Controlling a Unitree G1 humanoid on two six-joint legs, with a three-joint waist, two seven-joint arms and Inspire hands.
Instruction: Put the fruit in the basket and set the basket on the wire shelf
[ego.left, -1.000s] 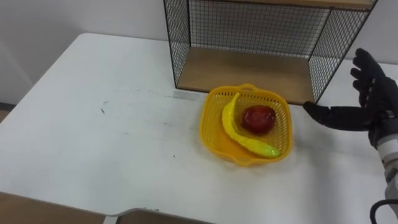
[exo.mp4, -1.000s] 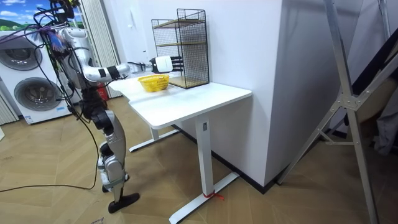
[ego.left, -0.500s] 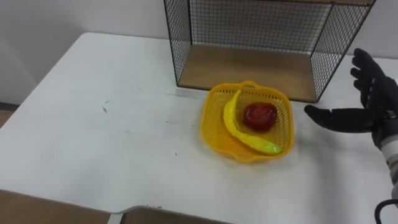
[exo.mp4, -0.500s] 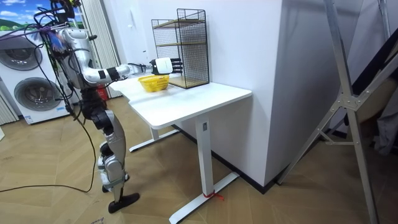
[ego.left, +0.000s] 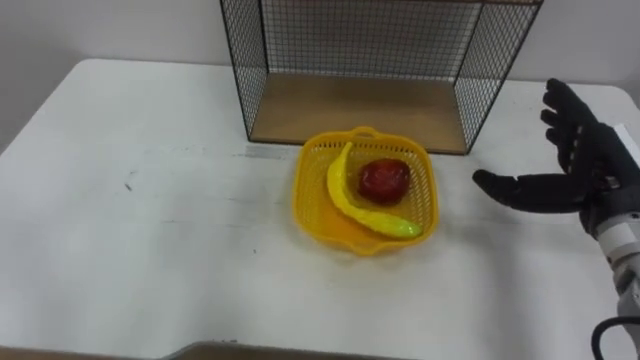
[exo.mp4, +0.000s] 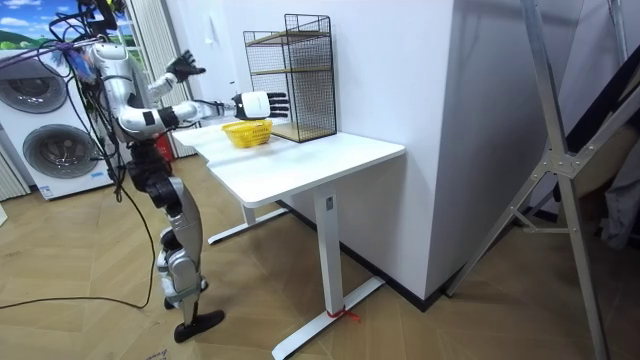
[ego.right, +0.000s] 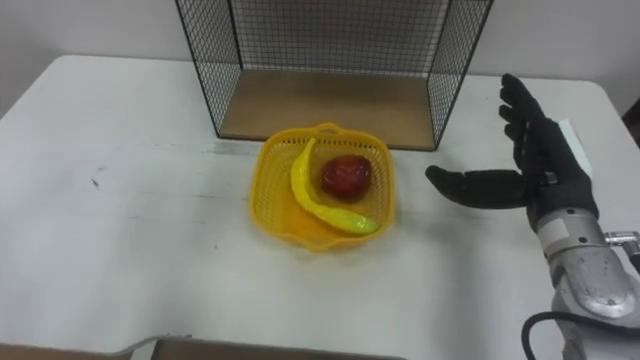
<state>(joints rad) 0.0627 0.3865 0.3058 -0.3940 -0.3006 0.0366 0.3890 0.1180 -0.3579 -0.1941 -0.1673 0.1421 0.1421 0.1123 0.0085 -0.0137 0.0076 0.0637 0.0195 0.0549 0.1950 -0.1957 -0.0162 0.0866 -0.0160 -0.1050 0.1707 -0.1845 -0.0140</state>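
Both banana (ego.left: 349, 203) and red fruit (ego.left: 384, 180) in basket (ego.left: 305, 195) | right hand (ego.left: 588, 168) spread beside it | room view: left hand (exo.mp4: 183, 68) raised, spread

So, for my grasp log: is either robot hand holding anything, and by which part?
Nothing is held. The right robot hand hovers open beside the basket, apart from it; the left robot hand is raised, empty.

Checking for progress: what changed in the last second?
The left hand has risen, fingers spread. The right hand stays open right of the basket. The banana and apple stay inside it, on the table before the shelf. The head camera shifted.
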